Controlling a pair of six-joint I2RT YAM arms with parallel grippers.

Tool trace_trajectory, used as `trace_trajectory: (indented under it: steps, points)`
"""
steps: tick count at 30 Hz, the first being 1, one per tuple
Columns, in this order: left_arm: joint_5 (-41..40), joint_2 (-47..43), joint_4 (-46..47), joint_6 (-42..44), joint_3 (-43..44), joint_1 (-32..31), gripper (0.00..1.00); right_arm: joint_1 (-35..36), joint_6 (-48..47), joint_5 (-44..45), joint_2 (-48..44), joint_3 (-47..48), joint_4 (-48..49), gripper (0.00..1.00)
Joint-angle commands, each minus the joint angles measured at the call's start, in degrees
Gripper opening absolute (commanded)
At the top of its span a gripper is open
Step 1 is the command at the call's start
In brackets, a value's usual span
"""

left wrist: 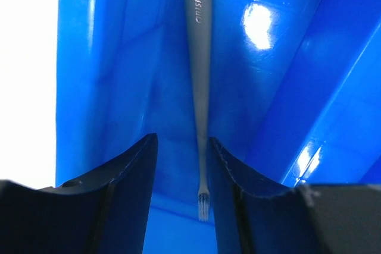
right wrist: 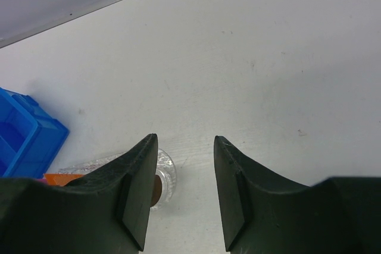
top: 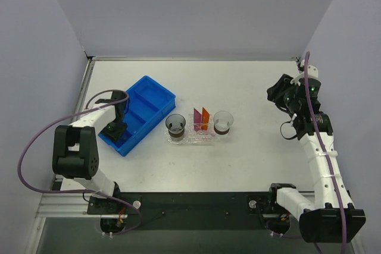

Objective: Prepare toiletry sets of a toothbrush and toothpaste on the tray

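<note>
The toothbrush (left wrist: 199, 57) is a slim pale stick lying along the floor of the blue bin (top: 144, 110), bristle end nearest the camera. My left gripper (top: 116, 124) is down inside the bin, and in the left wrist view it (left wrist: 181, 142) is open with the toothbrush's neck between the jaws, close to the right finger. The clear tray (top: 191, 137) lies mid-table with the magenta tube (top: 197, 118) and the orange tube (top: 205, 117) upright on it. My right gripper (top: 280, 94) is open and empty, raised over the table's right side (right wrist: 184, 140).
Two clear cups with dark bottoms stand at the tray's ends, the left cup (top: 175, 125) and the right cup (top: 222, 122); the right cup also shows in the right wrist view (right wrist: 164, 173). The bin's walls (left wrist: 89, 75) close in on both sides of my left gripper.
</note>
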Motion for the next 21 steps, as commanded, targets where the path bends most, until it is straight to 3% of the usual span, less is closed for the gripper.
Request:
trace_trajectory:
  steps: [1, 8, 15, 16, 21]
  points:
    - [1.57, 0.94, 5.59, 0.83, -1.13, 0.54, 0.49, -0.50, 0.51, 0.47, -1.37, -0.41, 0.70, 0.38]
    - [6.15, -0.29, 16.68, 3.55, -4.82, 0.80, 0.49, -0.59, 0.77, 0.47, -1.72, -0.67, 0.70, 0.38]
    - [4.31, -2.31, 17.83, 6.55, -5.97, 0.89, 0.30, -0.50, 1.04, 0.38, -2.25, -0.84, 0.70, 0.38]
    - [3.96, -2.75, 17.30, 6.55, -6.06, 0.97, 0.23, -0.50, 1.04, 0.29, -2.16, -0.93, 0.70, 0.38]
    - [2.47, -5.91, 15.55, 7.51, -6.06, 0.89, 0.06, -0.59, 1.39, 0.03, -2.43, -0.93, 0.70, 0.38]
